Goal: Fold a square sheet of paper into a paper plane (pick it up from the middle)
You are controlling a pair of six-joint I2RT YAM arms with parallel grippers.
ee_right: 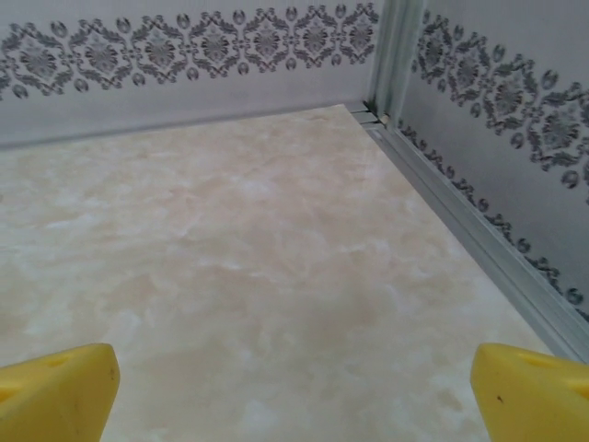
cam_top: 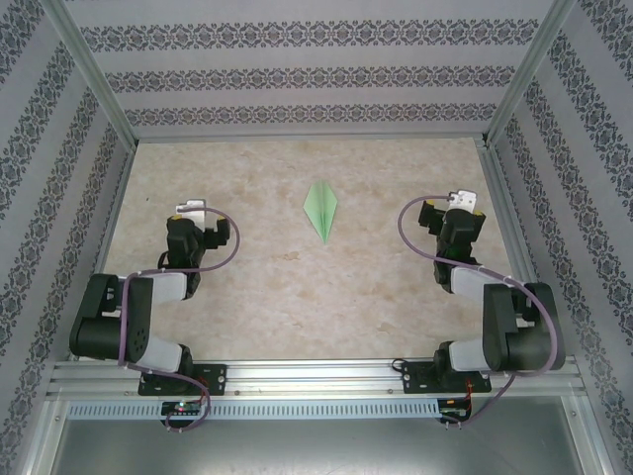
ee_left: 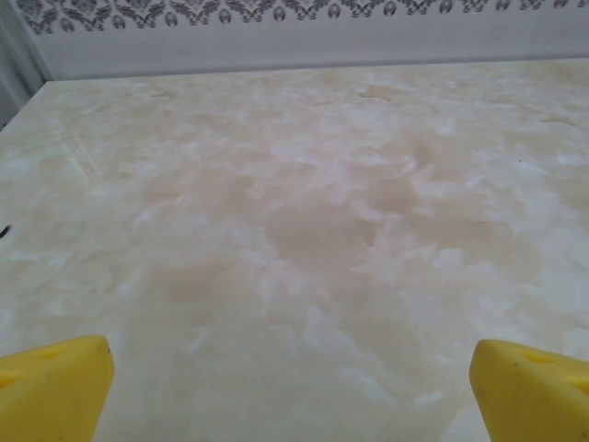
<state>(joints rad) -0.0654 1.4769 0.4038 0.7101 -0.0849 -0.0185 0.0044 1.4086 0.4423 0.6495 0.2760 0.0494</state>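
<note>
Paper plane: creases too small to read from top view. Left of plane, left hand fingers cropped at wrist-view bottom edge. Right of plane, right hand fingers cropped the same.

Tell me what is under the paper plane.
The plane lies on the bare beige table, which shows all around it. The patch right beneath is covered by the paper, so anything thin there cannot be seen.
</note>
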